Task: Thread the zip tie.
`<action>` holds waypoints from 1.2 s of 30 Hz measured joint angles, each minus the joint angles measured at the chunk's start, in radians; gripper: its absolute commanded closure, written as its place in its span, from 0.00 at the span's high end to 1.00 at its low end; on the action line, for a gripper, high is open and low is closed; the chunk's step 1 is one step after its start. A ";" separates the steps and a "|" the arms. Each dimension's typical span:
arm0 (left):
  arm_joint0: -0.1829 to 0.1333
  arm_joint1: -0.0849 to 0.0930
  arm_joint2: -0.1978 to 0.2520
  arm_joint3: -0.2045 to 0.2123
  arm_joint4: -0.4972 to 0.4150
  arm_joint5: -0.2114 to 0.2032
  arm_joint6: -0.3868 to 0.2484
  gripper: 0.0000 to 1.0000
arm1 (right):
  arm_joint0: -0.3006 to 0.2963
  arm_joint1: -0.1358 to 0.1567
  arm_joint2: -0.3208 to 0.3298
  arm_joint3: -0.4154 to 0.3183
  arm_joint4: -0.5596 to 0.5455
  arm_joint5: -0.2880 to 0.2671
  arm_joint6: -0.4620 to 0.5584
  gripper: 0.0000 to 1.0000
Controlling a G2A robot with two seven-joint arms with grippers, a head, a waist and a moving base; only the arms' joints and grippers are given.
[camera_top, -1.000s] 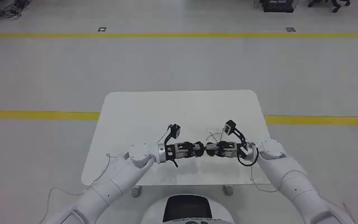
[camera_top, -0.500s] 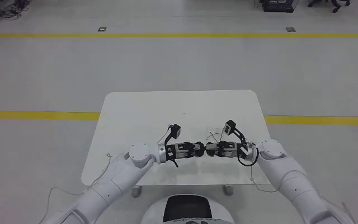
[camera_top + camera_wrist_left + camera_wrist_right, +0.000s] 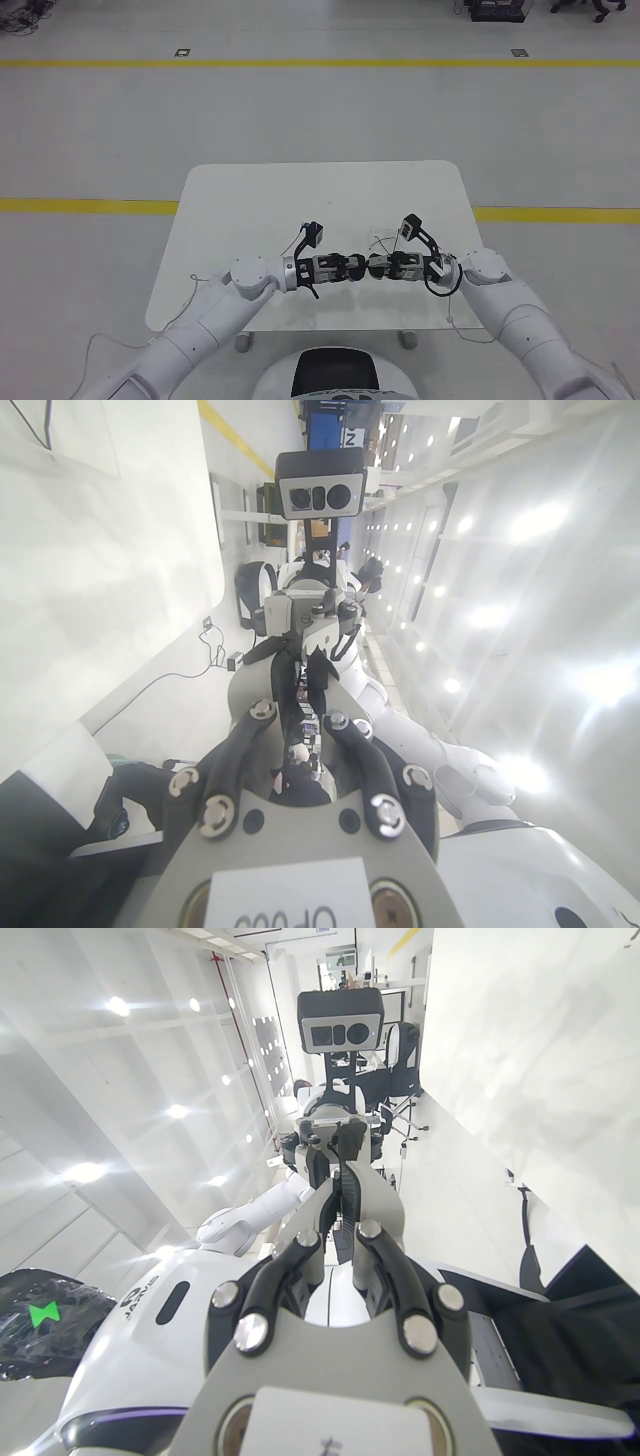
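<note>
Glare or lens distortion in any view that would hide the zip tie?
Left wrist view: ceiling lights flare into streaks beside the left gripper; the wide lens bows straight lines. Right wrist view: same flare, none on the right gripper. Top view: even light, no glare, yet the zip tie reads faint against the white table.
</note>
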 measured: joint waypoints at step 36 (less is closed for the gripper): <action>-0.005 0.007 -0.005 0.012 0.012 -0.019 0.008 0.00 | -0.003 -0.006 0.020 0.006 -0.008 0.008 -0.030 1.00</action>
